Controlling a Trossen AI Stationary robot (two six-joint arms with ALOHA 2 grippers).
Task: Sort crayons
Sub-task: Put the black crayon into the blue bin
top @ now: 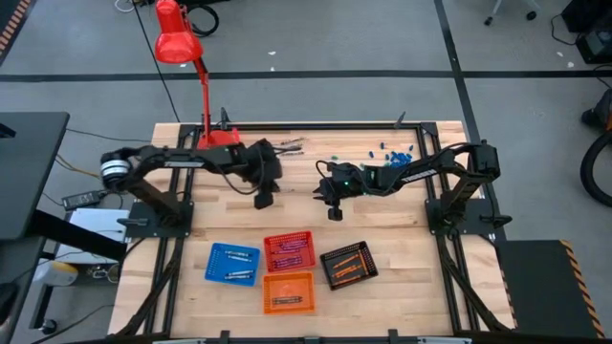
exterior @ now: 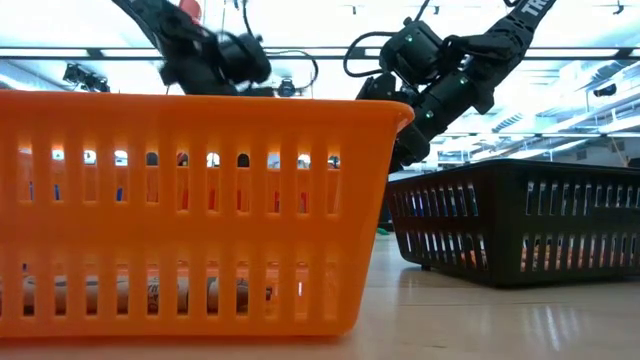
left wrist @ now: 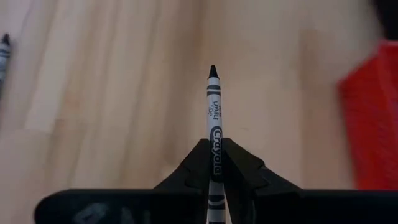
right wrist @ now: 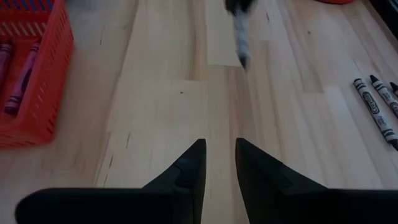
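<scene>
A grey-silver crayon (left wrist: 214, 118) with a dark tip sticks out past the fingertips of my left gripper (left wrist: 215, 155), which is shut on it above the table's middle (top: 263, 198). My right gripper (right wrist: 221, 155) hangs open and empty over bare wood (top: 335, 212), right of the left one. More grey crayons (right wrist: 376, 102) lie flat on the table near its far edge (top: 290, 146). Magenta crayons (right wrist: 18, 74) lie in the red tray (top: 290, 250). My left gripper pinches the crayon's labelled wrapper (left wrist: 216, 146) between its two fingers, about midway along the stick. The crayon lies along the fingers, its dark tip (left wrist: 213, 71) pointing out ahead of them. The fingers slant down, and the crayon is lifted clear of the table.
Near the front edge stand a blue tray (top: 232, 264), an orange tray (top: 289, 291) and a black tray (top: 348, 265). Small blue bits (top: 392, 153) lie at the far right. A red lamp (top: 201, 96) stands at the far left. Bare wood lies between the grippers and the trays.
</scene>
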